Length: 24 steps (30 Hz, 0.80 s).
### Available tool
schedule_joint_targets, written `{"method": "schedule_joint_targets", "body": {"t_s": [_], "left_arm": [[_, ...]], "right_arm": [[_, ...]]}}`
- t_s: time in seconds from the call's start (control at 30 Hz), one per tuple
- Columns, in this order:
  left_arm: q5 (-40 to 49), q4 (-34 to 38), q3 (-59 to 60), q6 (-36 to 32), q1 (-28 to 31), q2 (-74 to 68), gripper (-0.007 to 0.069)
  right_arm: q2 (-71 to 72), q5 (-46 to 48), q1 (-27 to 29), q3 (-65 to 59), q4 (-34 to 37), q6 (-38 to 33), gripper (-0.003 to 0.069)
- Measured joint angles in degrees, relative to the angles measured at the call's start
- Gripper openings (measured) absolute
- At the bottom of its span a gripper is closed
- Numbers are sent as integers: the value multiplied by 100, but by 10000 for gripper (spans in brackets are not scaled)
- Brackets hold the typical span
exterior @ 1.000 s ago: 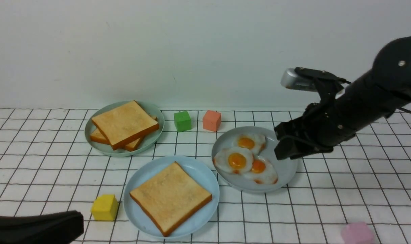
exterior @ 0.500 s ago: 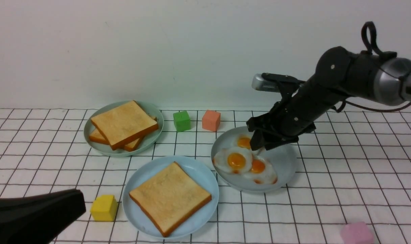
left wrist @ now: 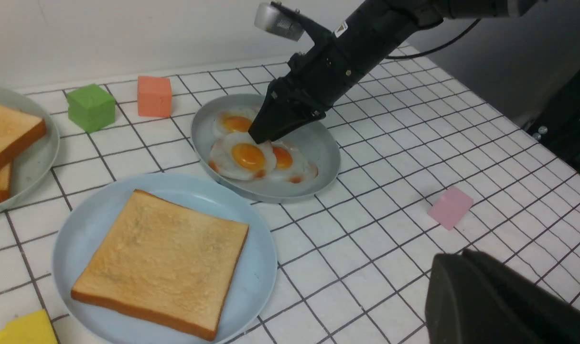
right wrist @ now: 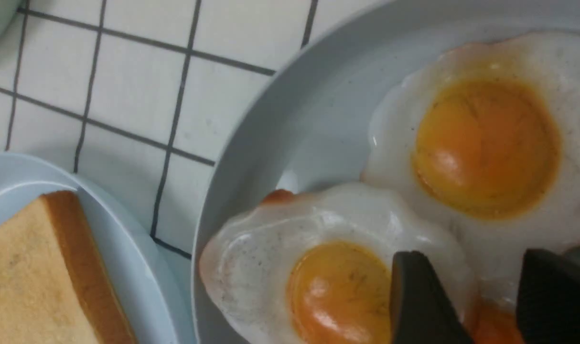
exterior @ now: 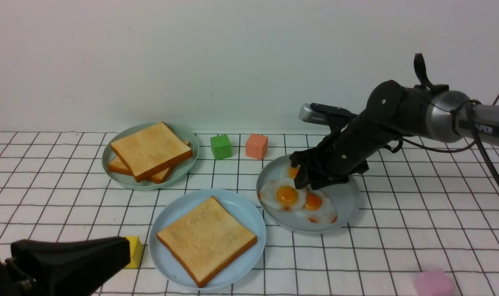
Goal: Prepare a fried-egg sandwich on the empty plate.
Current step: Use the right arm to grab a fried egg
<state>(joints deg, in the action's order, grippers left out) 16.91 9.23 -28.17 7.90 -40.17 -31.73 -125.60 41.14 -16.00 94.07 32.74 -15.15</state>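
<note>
Sky-blue plate with one toast slice near the bench's front edge, right fingers apart over fried eggs on a grey-blue plate, left fingers together.

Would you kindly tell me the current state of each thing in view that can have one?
sky-blue plate: holds one toast slice, no egg yet.
pale green plate: holds two stacked toast slices.
grey-blue plate: holds three overlapping fried eggs.
right claw: open, fingertips down at the eggs.
left claw: raised at the front, shut.
</note>
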Motion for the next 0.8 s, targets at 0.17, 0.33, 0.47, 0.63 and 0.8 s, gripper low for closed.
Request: {"method": "schedule_joint_targets", "body": {"t_s": [0.17,0.33,0.47,0.63,0.8], "left_arm": [[-6,17,0,0,0,-90,-13],[-87,17,0,4,0,-90,-13],[-132,17,0,4,0,-90,-13],[-132,17,0,4,0,-90,-13],[-132,17,0,4,0,-90,-13]], "right_arm": [[-11,-106,0,5,273,-67,316],[-43,-145,0,11,431,-213,316],[-83,-150,0,39,456,-239,316],[-119,-167,0,56,467,-254,316],[-130,-160,0,66,485,-258,316]]}}
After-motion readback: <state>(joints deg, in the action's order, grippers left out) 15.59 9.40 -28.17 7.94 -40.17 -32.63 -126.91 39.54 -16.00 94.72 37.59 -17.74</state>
